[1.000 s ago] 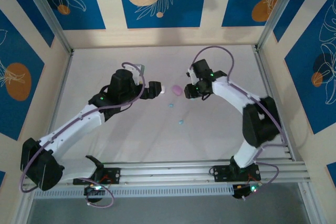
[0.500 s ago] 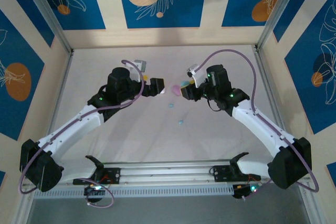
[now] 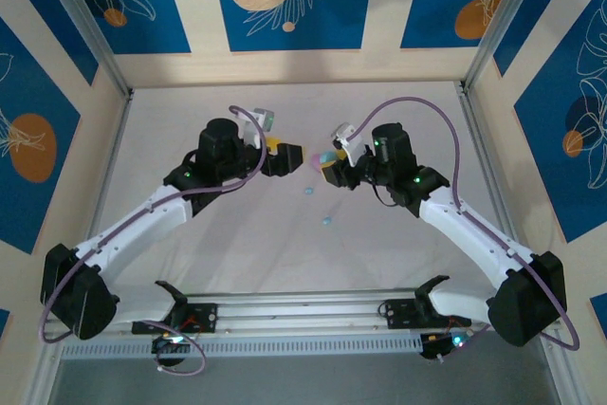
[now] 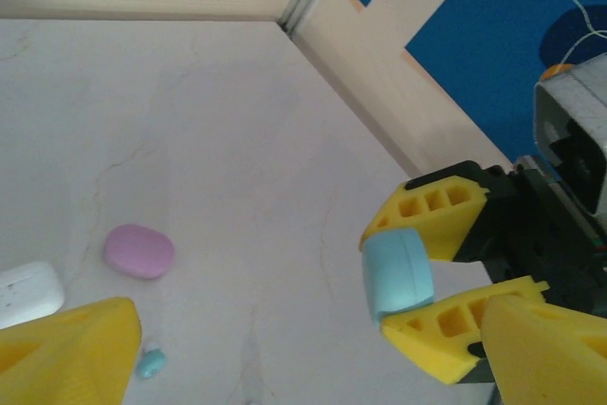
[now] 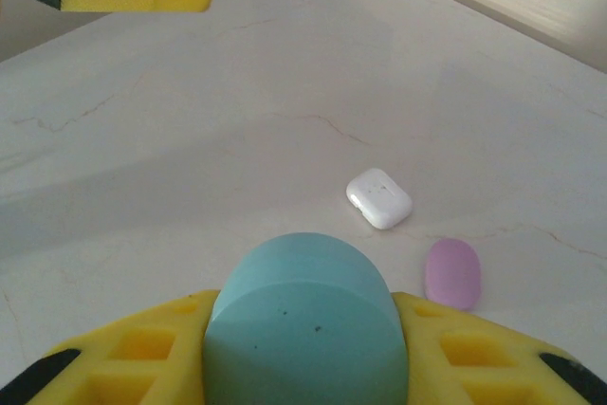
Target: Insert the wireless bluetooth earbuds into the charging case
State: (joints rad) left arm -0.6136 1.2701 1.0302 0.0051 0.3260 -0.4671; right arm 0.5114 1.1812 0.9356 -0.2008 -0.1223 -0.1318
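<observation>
Left wrist, blue case (image 4: 399, 270) in R gripper (image 4: 391, 278)

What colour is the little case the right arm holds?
Light blue; the pebble-shaped plastic case in the right end effector shows best in the left wrist view.

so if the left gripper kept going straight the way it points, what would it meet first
Probably the light blue case held in the right gripper, just ahead; depth is unclear, and the pink case lies down on the table.
</observation>
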